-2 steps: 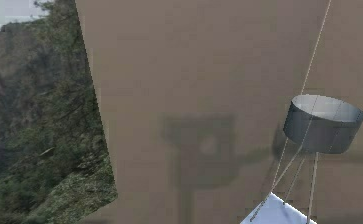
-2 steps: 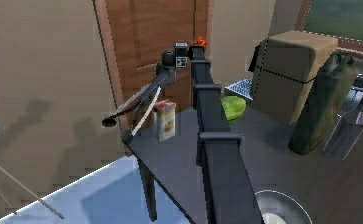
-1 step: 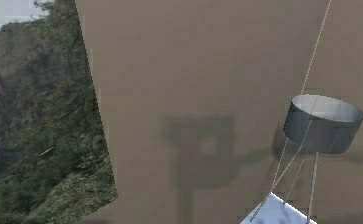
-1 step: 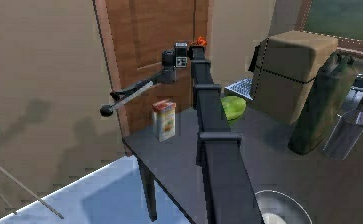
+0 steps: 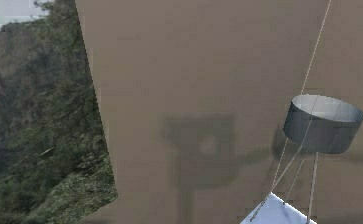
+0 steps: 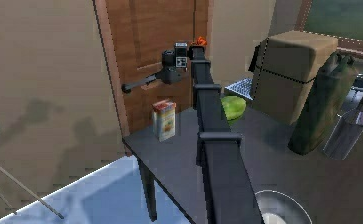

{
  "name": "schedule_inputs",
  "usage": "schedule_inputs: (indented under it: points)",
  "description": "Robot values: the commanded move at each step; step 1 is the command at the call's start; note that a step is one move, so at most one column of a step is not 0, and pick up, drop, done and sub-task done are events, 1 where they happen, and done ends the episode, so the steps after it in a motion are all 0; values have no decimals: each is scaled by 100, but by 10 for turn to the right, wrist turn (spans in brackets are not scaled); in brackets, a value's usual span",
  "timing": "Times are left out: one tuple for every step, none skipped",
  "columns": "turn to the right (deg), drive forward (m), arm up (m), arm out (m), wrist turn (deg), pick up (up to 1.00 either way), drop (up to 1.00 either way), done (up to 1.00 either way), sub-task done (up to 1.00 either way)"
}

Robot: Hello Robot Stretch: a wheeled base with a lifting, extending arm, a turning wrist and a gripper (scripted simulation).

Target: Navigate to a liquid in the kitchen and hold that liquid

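In the arm side view the arm (image 6: 221,150) is seen stretched across a dark table (image 6: 176,160) toward 12 o'clock, evidently so that the gripper (image 6: 169,62) is carried over the tabletop to the goods standing there. The gripper is found at the arm's far end, at 11 o'clock of the frame's centre, in front of a wooden door (image 6: 149,30). The state of its fingers cannot be told, nor whether anything is held. No item can be confirmed as the liquid, and two candidates are noted. A small orange-and-cream carton (image 6: 164,119) is stood upright on the table at 6 o'clock of the gripper, just beside the arm. A tall dark green container (image 6: 324,105) is stood at 3 o'clock of the frame, beside a brown box (image 6: 294,75). The carton is judged the likelier target, since the gripper is placed near it. A green dish (image 6: 233,106) is recorded between arm and box. In the forward view a grey pot (image 5: 322,123) is seen at 3 o'clock before a plain wall (image 5: 189,70), which suggests the base is set side-on so that the arm faces the table
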Motion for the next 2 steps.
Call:
schedule_inputs:
  points:
    - [0,0,0,0,240,0,0,0,0]
    - [0,0,-30,0,0,0,0,0,0]
